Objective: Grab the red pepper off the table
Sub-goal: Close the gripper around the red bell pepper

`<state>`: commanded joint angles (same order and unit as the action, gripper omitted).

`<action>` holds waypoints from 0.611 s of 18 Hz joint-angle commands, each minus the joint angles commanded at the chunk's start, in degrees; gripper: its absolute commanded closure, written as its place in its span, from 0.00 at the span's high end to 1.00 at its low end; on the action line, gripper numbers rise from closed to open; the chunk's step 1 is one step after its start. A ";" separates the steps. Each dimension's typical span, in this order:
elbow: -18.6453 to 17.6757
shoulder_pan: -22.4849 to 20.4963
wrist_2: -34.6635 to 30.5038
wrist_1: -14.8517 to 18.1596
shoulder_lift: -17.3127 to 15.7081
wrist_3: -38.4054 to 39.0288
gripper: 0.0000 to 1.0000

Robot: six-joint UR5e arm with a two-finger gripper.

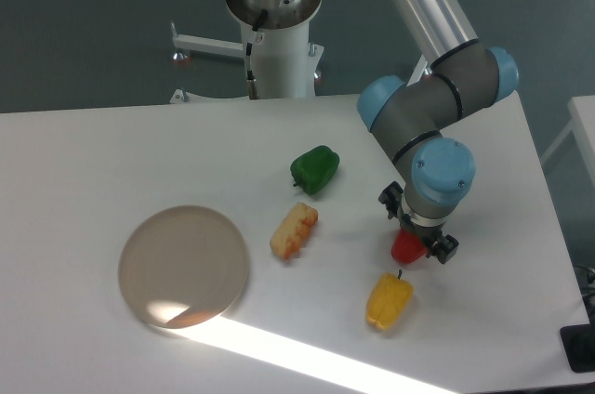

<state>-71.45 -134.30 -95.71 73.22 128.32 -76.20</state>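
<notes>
The red pepper (406,248) shows as a small glossy red patch under the arm's wrist, right of centre on the white table (112,152). My gripper (416,238) points straight down over it, with one black finger on each side of the pepper. The wrist hides most of the pepper and the fingertips. I cannot tell whether the pepper rests on the table or hangs just above it.
A yellow pepper (389,300) lies just below the gripper. A green pepper (315,169) and an orange-yellow corn-like piece (294,229) lie to the left. A round tan plate (184,266) sits at front left. The table's right edge is close.
</notes>
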 joint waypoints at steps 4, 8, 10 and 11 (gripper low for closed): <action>-0.88 0.00 0.00 -1.15 0.00 -0.35 1.00; -1.23 -0.26 0.00 -1.06 -0.17 -0.97 0.74; -1.23 -0.61 0.09 -1.06 -0.35 -0.97 0.66; -1.23 -0.70 0.09 -1.06 -0.44 -1.05 0.65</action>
<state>-72.69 -135.00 -95.63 72.16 127.88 -77.25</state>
